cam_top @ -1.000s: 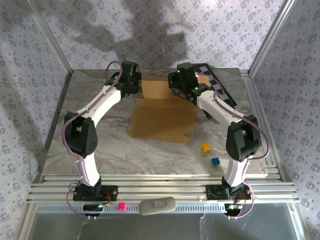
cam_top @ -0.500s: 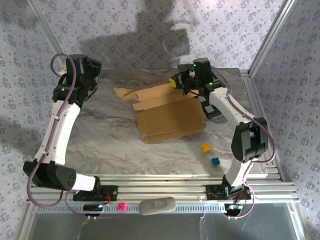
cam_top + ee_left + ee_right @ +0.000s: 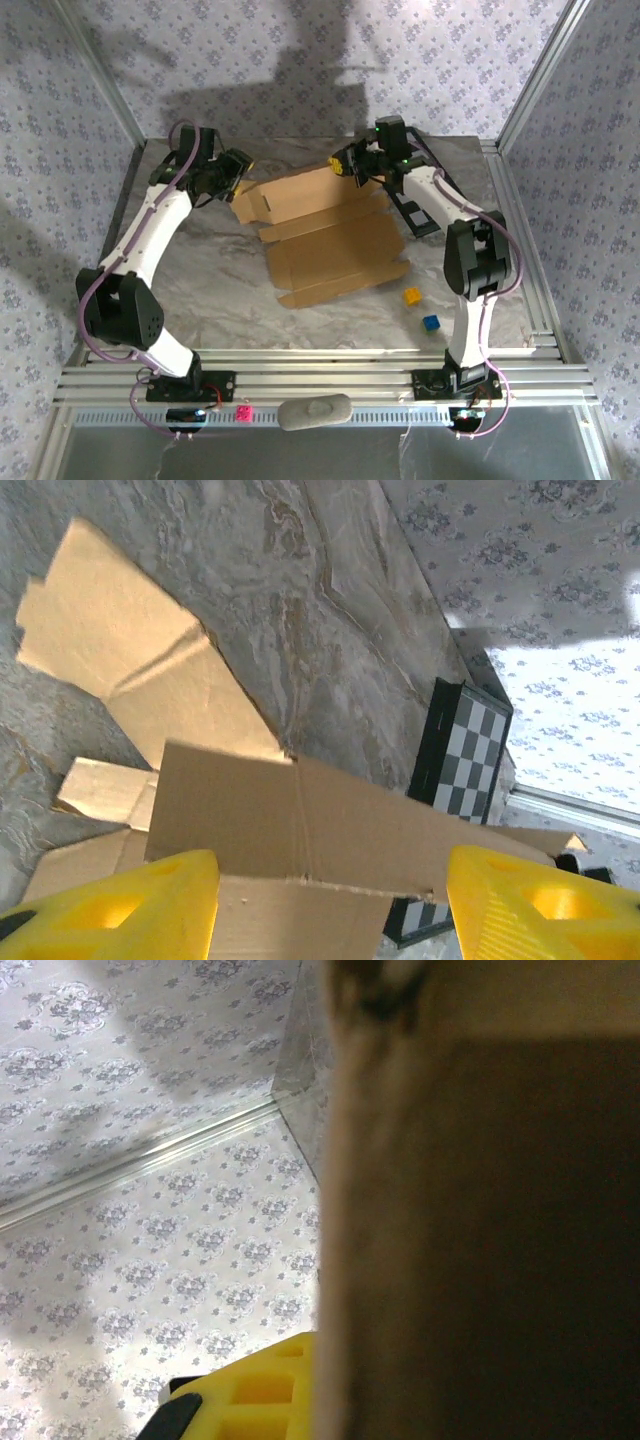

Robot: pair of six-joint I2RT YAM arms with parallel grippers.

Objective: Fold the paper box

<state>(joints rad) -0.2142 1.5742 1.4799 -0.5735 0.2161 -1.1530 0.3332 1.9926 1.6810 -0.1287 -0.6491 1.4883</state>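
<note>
paper box: the paper box [image 3: 325, 235] lay opened out near the centre of the table [image 3: 190, 280]. It was a brown creased sheet with flaps, skewed to the table edges. Its near part was flat, and its far flap was raised off the sheet in the left wrist view.
left gripper: the left gripper [image 3: 240, 166] sat at 10 o'clock of the sheet, beside the far-left flap. Its yellow fingers [image 3: 110, 905] stood wide apart, with the raised flap's edge running across the gap beyond them. Nothing was clamped.
right gripper: the right gripper [image 3: 343, 165] was at the sheet's 12 o'clock corner, jaws together and pinched on the cardboard. In the right wrist view the cardboard sat hard against the lens, with one yellow finger [image 3: 250, 1392] beside it.
checkered board: the checkered board [image 3: 428, 205] lay at 2 o'clock of the sheet, just beside its edge, partly hidden under the right arm [image 3: 440, 200].
cubes: the yellow cube [image 3: 411, 296] and blue cube [image 3: 431, 323] sat at 4 o'clock, off the sheet, near each other but not touching.
</note>
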